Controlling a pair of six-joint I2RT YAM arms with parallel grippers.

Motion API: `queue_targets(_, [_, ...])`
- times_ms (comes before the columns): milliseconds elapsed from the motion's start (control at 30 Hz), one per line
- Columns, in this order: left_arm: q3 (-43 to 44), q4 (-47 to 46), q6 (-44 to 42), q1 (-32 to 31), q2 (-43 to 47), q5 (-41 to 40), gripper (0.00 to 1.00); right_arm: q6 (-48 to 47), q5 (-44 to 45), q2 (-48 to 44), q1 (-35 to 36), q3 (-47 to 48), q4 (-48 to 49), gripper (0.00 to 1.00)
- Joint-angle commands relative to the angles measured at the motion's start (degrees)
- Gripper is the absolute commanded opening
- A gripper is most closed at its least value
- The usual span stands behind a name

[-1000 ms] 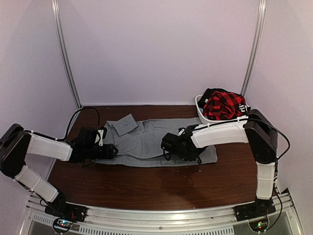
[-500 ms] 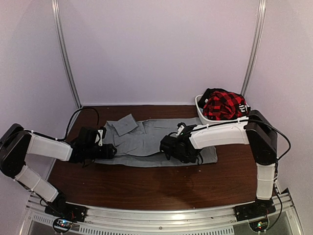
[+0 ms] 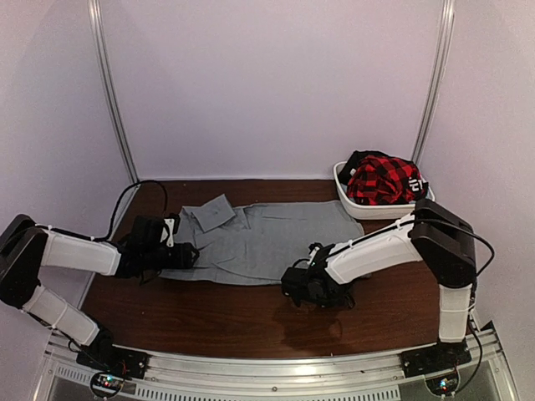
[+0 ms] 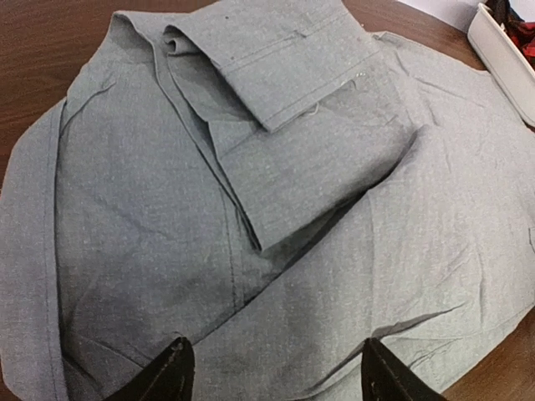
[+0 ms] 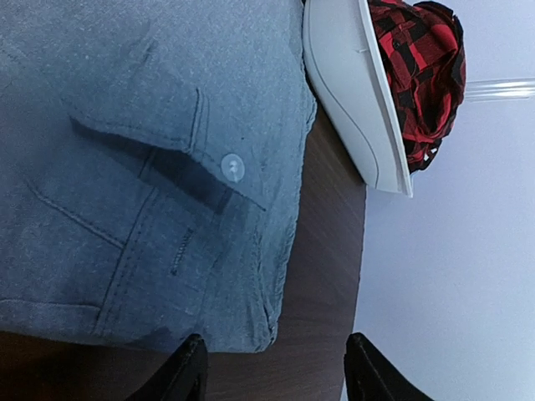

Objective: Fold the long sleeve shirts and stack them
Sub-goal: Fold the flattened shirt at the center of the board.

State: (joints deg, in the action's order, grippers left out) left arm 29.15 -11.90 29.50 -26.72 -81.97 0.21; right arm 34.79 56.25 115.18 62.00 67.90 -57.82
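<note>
While gaping empty at the near hem corner of the light-grey shirt (image 3: pixel 267 238), spread flat on the table (image 3: pixel 251 322), could close the right gripper (image 5: pixel 274 368) on bare wood or one layer. Likewise wide apart at the collar end with the left gripper (image 4: pixel 276 376); risks uneven lift, skewing the fold.

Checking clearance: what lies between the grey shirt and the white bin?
Only bare brown table separates the grey shirt from the white bin, shown in the right wrist view.

Light-grey shirt (image 3: pixel 267 238), red-black plaid garment (image 3: pixel 382 180), white basket (image 3: pixel 368 206), brown table (image 3: pixel 251 313)
</note>
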Motion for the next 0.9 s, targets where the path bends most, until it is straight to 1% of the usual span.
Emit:
queue_targets(0, [-1.1, -0.8, 0.6, 0.3, 4.4, -0.2, 0.7, -0.3, -5.3, -5.3, 2.2, -1.5, 4.6, 0.6])
queue_targets(33, [-1.2, -0.9, 0.8, 0.3, 5.8, 1.6, 0.7, -1.0, -6.5, -6.5, 2.6, -2.4, 5.8, 0.61])
queue_targets(167, [-1.2, -2.8, 0.6, 0.3, 10.0, 4.2, 0.7, -2.9, -11.5, -12.3, 2.9, -5.5, 10.7, 0.64])
queue_targets(300, [-0.7, -6.2, -0.4, 0.2, 11.2, 8.3, 0.7, -6.9, -18.1, -17.7, 1.0, -6.8, 19.0, 0.64])
queue_targets(433, [0.9, -8.1, -1.9, -0.5, 8.9, 12.2, 0.7, -9.8, -25.5, -19.6, -3.7, -6.0, 25.9, 0.63])
queue_targets(567, [1.2, -11.0, -2.3, -1.4, 5.9, 14.9, 0.7, -10.7, -33.3, -18.8, -9.0, -4.9, 31.2, 0.62])
queue_targets(700, [1.4, -12.0, -2.5, -1.9, 2.1, 15.5, 0.69, -10.1, -40.4, -17.5, -15.3, -5.9, 35.4, 0.61])
queue_targets(867, [0.8, -11.8, -3.2, -1.9, -1.7, 14.9, 0.69, -9.5, -47.2, -17.1, -19.9, -9.4, 41.1, 0.61])
